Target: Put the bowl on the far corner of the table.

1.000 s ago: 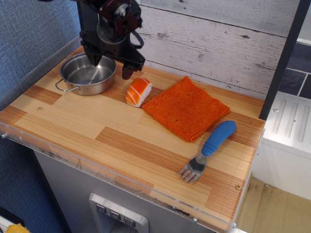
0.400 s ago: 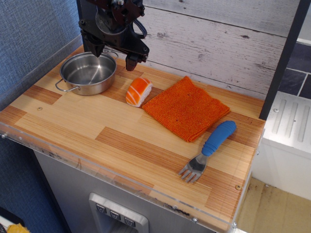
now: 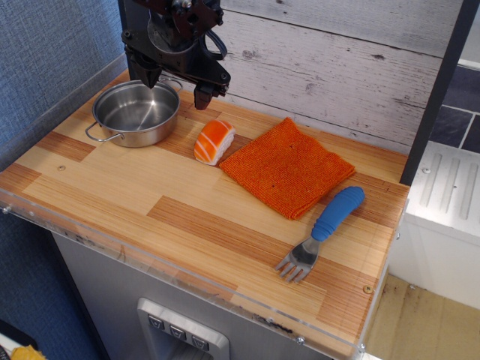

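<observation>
The shiny steel bowl [image 3: 136,114] with wire loop handles stands on the wooden table [image 3: 187,217] at its far left corner, near the wall. My black gripper [image 3: 176,85] hangs open above the bowl's far right rim. One finger [image 3: 148,75] is over the bowl's back edge and the other [image 3: 203,94] is to the right of the bowl. The gripper holds nothing and is clear of the bowl.
A salmon sushi piece [image 3: 214,141] lies just right of the bowl. An orange cloth [image 3: 286,166] lies at the middle back. A fork with a blue handle [image 3: 322,229] lies at the right. A plank wall [image 3: 337,52] runs behind the table.
The gripper has lifted up out of the bowl and shifted slightly right since a second ago. The bowl stays in place. Nothing moved in the last half second.
</observation>
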### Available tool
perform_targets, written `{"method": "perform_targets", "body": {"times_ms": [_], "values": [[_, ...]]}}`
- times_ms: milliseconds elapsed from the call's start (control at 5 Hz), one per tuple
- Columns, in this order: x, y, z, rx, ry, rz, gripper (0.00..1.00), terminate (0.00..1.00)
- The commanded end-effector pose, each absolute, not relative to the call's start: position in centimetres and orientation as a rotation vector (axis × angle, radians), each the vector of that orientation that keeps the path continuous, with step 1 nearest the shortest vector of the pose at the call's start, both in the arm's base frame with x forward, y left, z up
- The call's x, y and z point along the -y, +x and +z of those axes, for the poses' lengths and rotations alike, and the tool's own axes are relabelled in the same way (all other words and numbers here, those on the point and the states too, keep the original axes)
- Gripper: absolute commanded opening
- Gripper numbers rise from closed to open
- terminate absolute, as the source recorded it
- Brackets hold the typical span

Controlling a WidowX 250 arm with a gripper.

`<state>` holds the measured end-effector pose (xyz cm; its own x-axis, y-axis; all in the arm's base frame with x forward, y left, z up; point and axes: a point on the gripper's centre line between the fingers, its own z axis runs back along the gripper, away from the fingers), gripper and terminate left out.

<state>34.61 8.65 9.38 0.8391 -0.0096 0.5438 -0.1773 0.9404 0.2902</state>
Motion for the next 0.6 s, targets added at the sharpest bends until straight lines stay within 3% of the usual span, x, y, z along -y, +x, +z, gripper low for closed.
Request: {"method": "perform_targets", "body": {"times_ms": [0, 200, 400], "values": [[-8.7, 34.27, 11.02, 0.616, 0.346, 0.091, 1.0, 0.0], [-8.7, 34.27, 11.02, 0.616, 0.346, 0.091, 1.0, 0.0], [-8.7, 34.27, 11.02, 0.616, 0.346, 0.091, 1.0, 1.0]]}}
